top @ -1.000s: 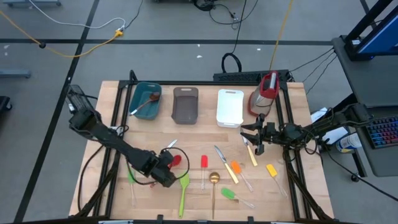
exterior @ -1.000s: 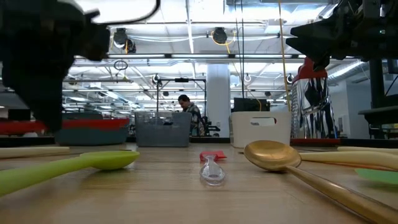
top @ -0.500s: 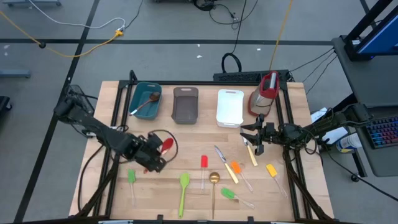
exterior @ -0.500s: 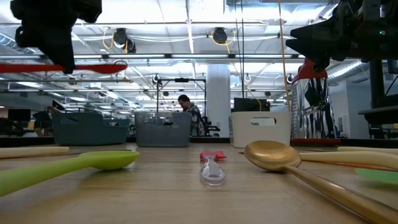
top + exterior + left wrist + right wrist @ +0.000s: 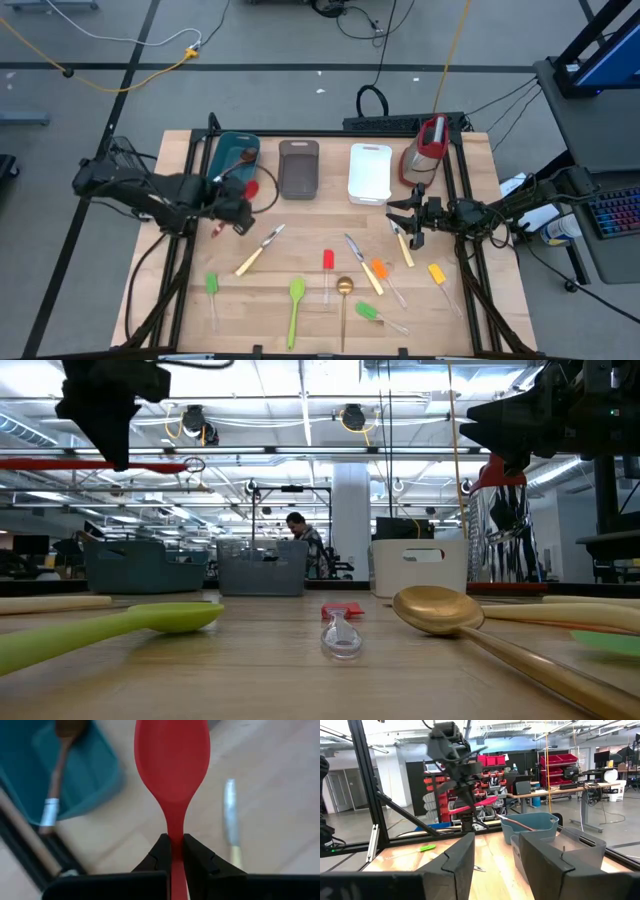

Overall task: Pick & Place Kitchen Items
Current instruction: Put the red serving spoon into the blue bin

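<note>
My left gripper (image 5: 241,201) is shut on a red silicone spoon (image 5: 250,187), held in the air just near-right of the teal tub (image 5: 234,160), which holds a wooden spoon (image 5: 59,767). In the low view the spoon (image 5: 100,463) lies level, high above the table. My right gripper (image 5: 401,220) is open and empty, hovering at the right over a pale-handled knife (image 5: 404,247). On the table lie another knife (image 5: 257,251), a green spoon (image 5: 296,300), a gold spoon (image 5: 344,289) and several small spatulas. My left gripper pinches the red spoon's thin neck (image 5: 172,834), just behind its bowl, between its two fingers. The bowl (image 5: 172,765) sticks out from the fingertips, crosswise to the fingers. The spoon is lifted clear of the table and lies about level.
A grey tub (image 5: 298,168), a white tub (image 5: 370,172) and a red-and-silver jug (image 5: 428,146) stand along the far edge. Red (image 5: 327,262), orange (image 5: 379,271), yellow (image 5: 437,272) and green (image 5: 211,285) spatulas lie on the near half. A person shows far behind the table (image 5: 300,540).
My left gripper has carried the red spoon up from the near middle of the table and toward the far-left, to beside the teal tub. The spoon is now clear of the table and level. A knife that the arm covered now shows.
</note>
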Controlling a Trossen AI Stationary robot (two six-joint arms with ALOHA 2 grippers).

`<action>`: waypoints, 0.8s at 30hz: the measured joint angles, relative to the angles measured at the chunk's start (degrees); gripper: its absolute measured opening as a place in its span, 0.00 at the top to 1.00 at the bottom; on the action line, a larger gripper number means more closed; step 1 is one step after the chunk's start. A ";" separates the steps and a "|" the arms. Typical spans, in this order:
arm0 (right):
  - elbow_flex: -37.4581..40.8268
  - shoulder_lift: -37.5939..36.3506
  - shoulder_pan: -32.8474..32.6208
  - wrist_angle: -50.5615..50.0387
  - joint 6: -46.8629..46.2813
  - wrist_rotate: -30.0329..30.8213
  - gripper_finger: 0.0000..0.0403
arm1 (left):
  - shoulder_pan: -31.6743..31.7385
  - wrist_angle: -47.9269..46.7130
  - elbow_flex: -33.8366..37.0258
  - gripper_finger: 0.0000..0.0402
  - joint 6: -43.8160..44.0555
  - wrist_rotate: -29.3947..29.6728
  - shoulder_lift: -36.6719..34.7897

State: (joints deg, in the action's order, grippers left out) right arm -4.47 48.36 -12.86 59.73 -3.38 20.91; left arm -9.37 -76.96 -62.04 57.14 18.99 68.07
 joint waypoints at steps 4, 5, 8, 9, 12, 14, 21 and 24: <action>0.00 0.00 0.00 -0.02 0.00 0.00 0.64 | 6.65 -1.13 0.00 0.97 -6.38 -3.47 0.11; 0.00 0.00 0.00 0.00 0.00 0.00 0.64 | 8.28 -1.07 0.00 0.97 -7.96 -4.40 0.15; 0.00 0.00 0.00 -0.03 0.00 0.00 0.63 | 13.07 -1.10 0.00 0.96 -13.21 -6.61 0.16; 0.00 0.00 0.00 0.00 0.00 0.00 0.63 | 14.66 -1.13 0.00 0.96 -14.89 -7.21 0.15; 0.00 0.00 0.02 0.14 0.00 0.00 0.63 | 19.38 -1.04 0.00 0.96 -18.96 -8.32 0.17; 0.00 -0.02 0.09 0.59 0.00 0.00 0.63 | 22.17 -1.15 0.00 0.95 -21.49 -8.58 0.17; -0.02 -0.02 0.09 0.70 0.00 0.00 0.64 | 31.83 -0.77 0.00 0.95 -29.20 -9.58 0.17; -0.02 -0.02 0.29 0.91 1.84 0.88 0.64 | 36.44 -0.39 -0.04 0.95 -32.29 -9.58 1.27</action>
State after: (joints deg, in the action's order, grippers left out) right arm -4.49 48.34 -12.57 60.63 -1.54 21.79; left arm 27.07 -77.35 -62.08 24.85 9.41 69.34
